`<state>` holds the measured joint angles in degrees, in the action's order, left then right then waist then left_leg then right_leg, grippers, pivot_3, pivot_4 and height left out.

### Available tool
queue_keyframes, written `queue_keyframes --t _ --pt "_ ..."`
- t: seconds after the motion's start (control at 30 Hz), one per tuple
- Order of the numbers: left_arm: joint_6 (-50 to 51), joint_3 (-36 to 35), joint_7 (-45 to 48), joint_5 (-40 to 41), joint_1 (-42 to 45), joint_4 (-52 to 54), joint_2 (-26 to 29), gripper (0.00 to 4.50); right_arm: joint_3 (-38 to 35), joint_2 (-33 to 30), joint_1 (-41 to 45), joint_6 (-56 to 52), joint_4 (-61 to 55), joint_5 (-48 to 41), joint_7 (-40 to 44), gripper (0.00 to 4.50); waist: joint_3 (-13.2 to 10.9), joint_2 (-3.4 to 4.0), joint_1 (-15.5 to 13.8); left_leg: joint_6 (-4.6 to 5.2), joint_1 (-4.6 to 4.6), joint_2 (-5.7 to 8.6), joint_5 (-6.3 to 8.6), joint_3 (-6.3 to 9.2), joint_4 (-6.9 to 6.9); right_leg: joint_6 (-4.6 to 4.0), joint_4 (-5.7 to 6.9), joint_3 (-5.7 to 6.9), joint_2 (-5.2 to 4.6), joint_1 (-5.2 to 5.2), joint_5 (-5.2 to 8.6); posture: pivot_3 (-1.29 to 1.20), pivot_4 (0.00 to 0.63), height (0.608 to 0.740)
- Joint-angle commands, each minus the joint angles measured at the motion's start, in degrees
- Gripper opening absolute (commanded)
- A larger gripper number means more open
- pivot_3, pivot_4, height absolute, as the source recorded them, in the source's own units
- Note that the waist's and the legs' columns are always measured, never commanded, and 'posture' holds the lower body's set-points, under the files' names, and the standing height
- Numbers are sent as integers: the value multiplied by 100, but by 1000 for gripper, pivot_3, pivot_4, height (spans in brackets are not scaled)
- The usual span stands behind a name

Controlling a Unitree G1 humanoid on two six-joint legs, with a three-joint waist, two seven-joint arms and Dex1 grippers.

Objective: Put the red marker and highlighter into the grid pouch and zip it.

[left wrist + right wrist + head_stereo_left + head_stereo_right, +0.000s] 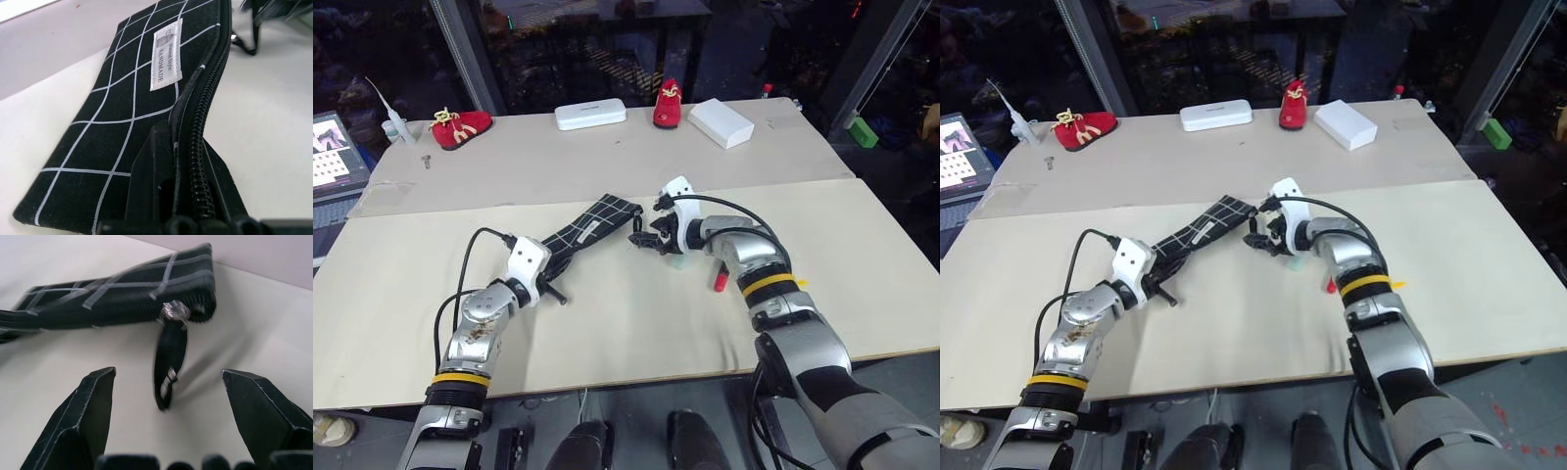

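Observation:
The grid pouch [595,222] lies slanted across the middle of the table, black with white lines and a white label [166,54]. My left gripper [551,266] is shut on its near end, clamping the zipper edge [193,147]. At the pouch's far end my right gripper [646,239] is open. The black cord zipper pull [170,363] hangs between its two fingers [93,401], untouched. The pale green highlighter [677,260] lies on the table just under the right gripper. The red end of the red marker [718,284] shows beside my right forearm, which hides the rest.
Two red shoe-shaped objects [462,125] [668,106] and two white boxes [590,114] [721,122] line the table's far side. A laptop [335,152] sits off the left edge, a green block [862,130] beyond the right corner.

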<state>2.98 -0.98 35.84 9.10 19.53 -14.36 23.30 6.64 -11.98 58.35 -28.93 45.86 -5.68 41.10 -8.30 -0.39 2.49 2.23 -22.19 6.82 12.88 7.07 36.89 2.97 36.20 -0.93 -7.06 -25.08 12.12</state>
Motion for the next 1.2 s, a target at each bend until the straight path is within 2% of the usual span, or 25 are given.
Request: queue_keyframes --t 0.03,0.17,0.27,0.43,0.57,0.7,0.93,1.2 --pt "17 -46 -51 31 29 172 -29 0 -145 119 390 487 519 51 -158 3832 0 0 5 0 0 0 0 0 0 0 0 -1 0 -1 0 0 150 740" --pt "69 -80 -78 49 -4 217 -42 0 -183 207 522 910 885 83 -106 2846 0 0 15 0 1 0 0 0 0 -1 2 -1 1 -1 0 0 150 740" --pt "85 -102 -103 50 1 209 -41 0 -128 200 480 1081 912 116 113 1698 0 0 13 0 1 -1 0 0 0 -1 2 -1 2 -1 0 0 150 740" --pt "87 -103 -133 47 21 196 -53 0 -96 181 427 1175 855 149 344 77 0 0 16 0 1 -1 0 0 1 -1 3 -1 2 -1 -1 0 150 740" --pt "47 -110 -154 45 56 118 -64 0 -26 199 407 1098 777 264 400 77 0 0 16 0 1 -2 0 0 1 -1 3 -1 3 -1 -1 0 150 740" --pt "73 -119 -184 54 64 140 -71 0 374 269 131 987 264 448 792 77 0 0 15 -1 1 -2 0 0 1 -1 4 -2 3 -2 -1 0 150 740" --pt "55 -106 -192 56 88 72 -127 0 1143 860 -201 887 -639 796 871 77 0 0 43 -3 3 -3 -2 0 2 -1 13 -3 4 -5 -1 0 150 740" --pt "34 -75 -140 27 176 -24 -185 0 1165 1504 97 444 -1218 522 1033 77 0 0 28 -8 5 -11 -2 4 7 -4 53 -2 12 -8 -3 0 150 740"
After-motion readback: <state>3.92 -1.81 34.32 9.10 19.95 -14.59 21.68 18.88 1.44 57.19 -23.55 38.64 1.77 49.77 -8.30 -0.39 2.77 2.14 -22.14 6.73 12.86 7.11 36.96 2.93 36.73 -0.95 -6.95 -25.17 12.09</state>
